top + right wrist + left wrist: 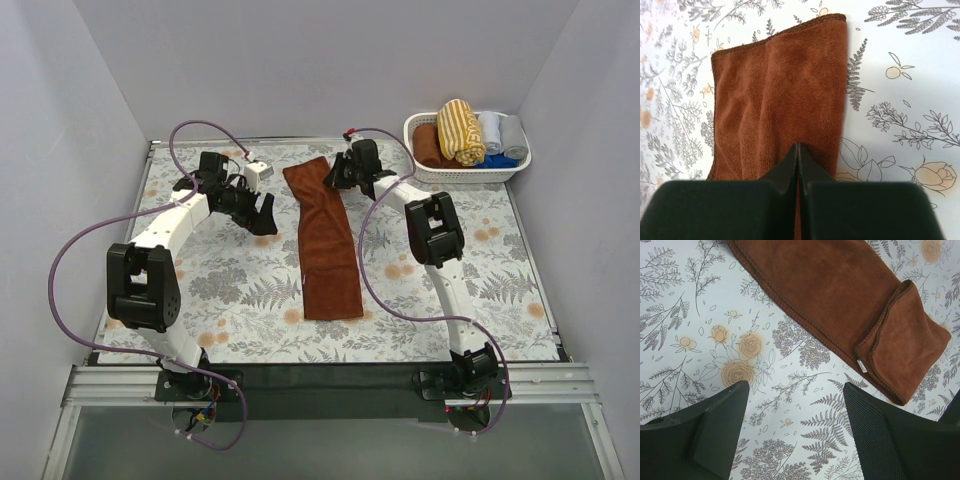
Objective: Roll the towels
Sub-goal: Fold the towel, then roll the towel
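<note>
1. Plain white walls close in a tabletop covered in a fern-and-flower print.
2. The rust-brown towel lies flat and unrolled down the middle of the tabletop, running from its far end between the two arms to a near end well short of the bases. The left wrist view shows one end doubled over, with a small tag at the corner. If the roll starts there, I judge that the extra layer could make it lopsided.
3. A white basket sits at the far right corner, well apart from the flat towel.
4. The mustard-yellow striped towel lies rolled in that basket among other small rolls, so that half of the task looks done.
5. The left fingers are spread wide and hold nothing. They hang over bare print just left of the towel's far part. If they close from here they would likely catch only air, leaving the cloth flat instead of curling it.
6. The right fingers are pressed tightly together over the towel near its right edge. No cloth shows between them. Pushing with closed tips could bunch or skew the strip, giving a loose, cone-shaped roll.
</note>
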`<control>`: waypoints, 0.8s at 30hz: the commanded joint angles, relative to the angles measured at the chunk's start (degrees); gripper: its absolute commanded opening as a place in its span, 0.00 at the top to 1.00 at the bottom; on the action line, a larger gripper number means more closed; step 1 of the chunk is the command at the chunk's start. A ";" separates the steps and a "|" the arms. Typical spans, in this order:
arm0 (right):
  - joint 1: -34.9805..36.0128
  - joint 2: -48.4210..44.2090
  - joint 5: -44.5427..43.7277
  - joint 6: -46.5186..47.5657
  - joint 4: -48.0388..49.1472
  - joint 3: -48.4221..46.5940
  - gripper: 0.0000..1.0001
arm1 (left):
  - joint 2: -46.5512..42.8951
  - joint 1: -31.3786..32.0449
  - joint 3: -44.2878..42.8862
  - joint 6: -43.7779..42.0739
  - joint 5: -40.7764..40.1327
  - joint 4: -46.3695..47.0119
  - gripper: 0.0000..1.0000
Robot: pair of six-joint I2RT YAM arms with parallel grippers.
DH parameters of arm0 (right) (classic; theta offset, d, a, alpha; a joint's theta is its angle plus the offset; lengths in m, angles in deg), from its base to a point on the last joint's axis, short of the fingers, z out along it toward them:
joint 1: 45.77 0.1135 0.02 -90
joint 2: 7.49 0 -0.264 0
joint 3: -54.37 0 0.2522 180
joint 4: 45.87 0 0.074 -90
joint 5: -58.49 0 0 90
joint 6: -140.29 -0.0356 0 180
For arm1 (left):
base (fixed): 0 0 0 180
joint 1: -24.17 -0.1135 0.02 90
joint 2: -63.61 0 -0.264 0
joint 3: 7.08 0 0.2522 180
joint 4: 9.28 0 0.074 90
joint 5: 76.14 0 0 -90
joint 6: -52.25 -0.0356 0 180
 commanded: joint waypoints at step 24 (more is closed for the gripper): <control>-7.31 -20.90 31.83 5.65 -2.09 15.00 0.57 | -12.01 8.26 12.13 -34.10 4.41 -0.44 0.37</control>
